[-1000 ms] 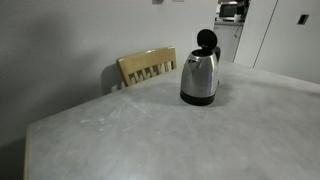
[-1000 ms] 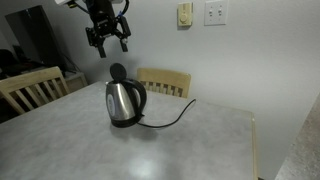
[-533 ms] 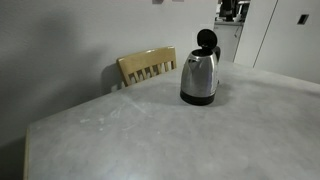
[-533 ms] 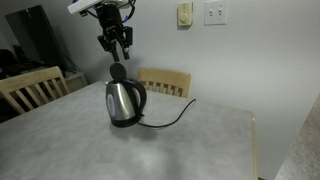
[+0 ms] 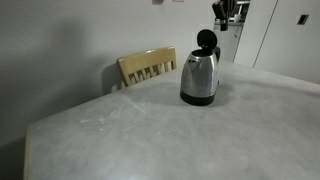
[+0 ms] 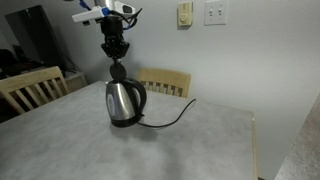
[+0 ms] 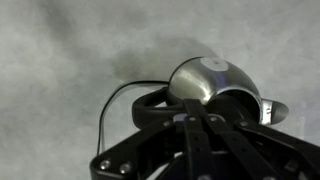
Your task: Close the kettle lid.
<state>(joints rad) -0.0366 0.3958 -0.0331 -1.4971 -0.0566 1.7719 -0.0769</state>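
Note:
The shiny steel kettle (image 5: 199,76) (image 6: 125,100) stands on the grey table in both exterior views. Its black kettle lid (image 5: 206,40) (image 6: 118,71) is hinged up and stands upright over the mouth. My gripper (image 6: 116,57) hangs just above the lid's top edge, shut, with nothing between its fingers. In an exterior view the gripper (image 5: 221,18) shows only partly at the top edge, above and slightly right of the lid. In the wrist view the closed gripper (image 7: 197,120) points down at the kettle (image 7: 205,80), with its black handle (image 7: 148,103) to the left.
A black power cord (image 6: 172,120) runs from the kettle's base across the table. A wooden chair stands behind the table, and another chair (image 6: 30,88) is at one side. The table edge (image 6: 252,135) lies close to the wall.
The gripper has gone from wide open to shut. It has come down and across until it hangs right over the raised lid. The kettle has not moved.

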